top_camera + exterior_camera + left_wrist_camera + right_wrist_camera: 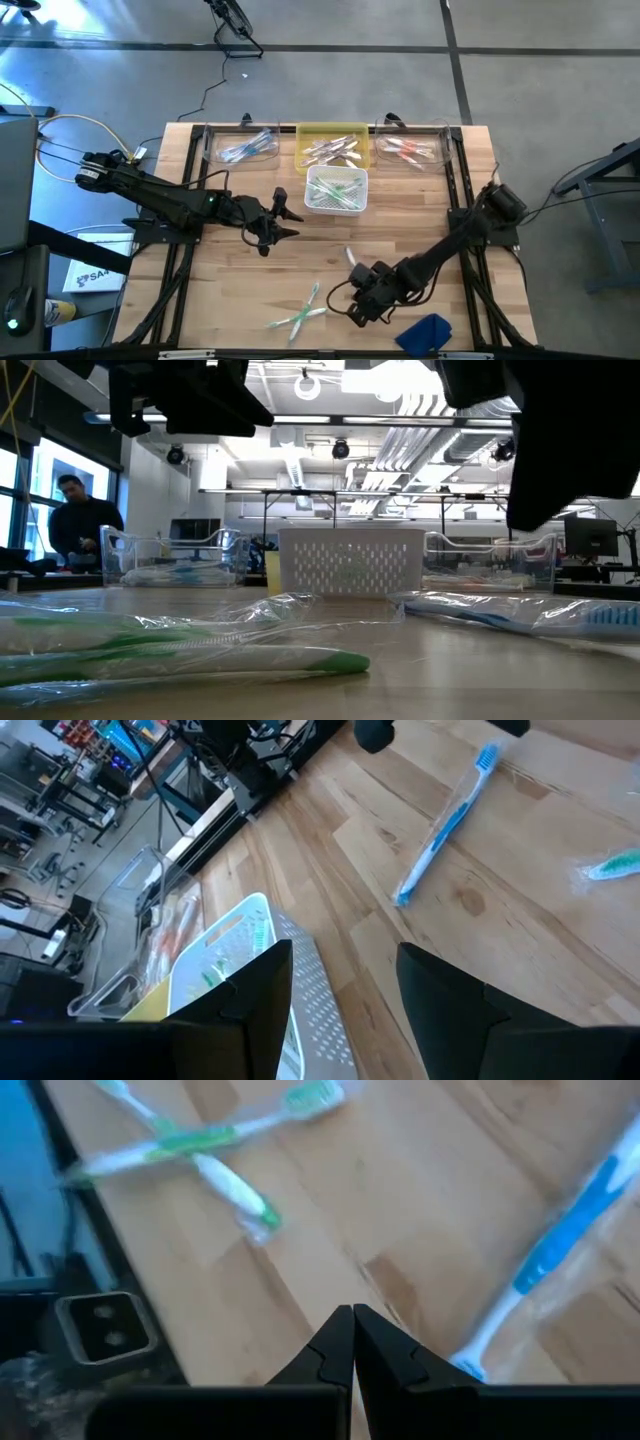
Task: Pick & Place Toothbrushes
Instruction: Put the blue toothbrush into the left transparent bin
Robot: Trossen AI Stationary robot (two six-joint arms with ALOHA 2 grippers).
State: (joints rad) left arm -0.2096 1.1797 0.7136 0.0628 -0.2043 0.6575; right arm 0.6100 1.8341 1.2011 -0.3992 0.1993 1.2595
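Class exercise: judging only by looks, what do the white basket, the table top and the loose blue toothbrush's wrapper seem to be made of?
White basket: probably moulded plastic, matt; its walls are a regular grid of small holes.
Table top: wood, pale with a light sheen; plank seams, grain and knots show.
Blue toothbrush: its wrapper looks like thin clear film, glossy and crinkled; the handle seems plastic.

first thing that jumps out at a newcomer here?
Probably the row of bins at the table's far edge: a yellow tray between two clear ones, with a white basket in front holding green toothbrushes. Next, the loose toothbrushes near the front: two crossed green ones and a blue one beside the right gripper, which is shut and empty. The left gripper hangs open beside the basket.
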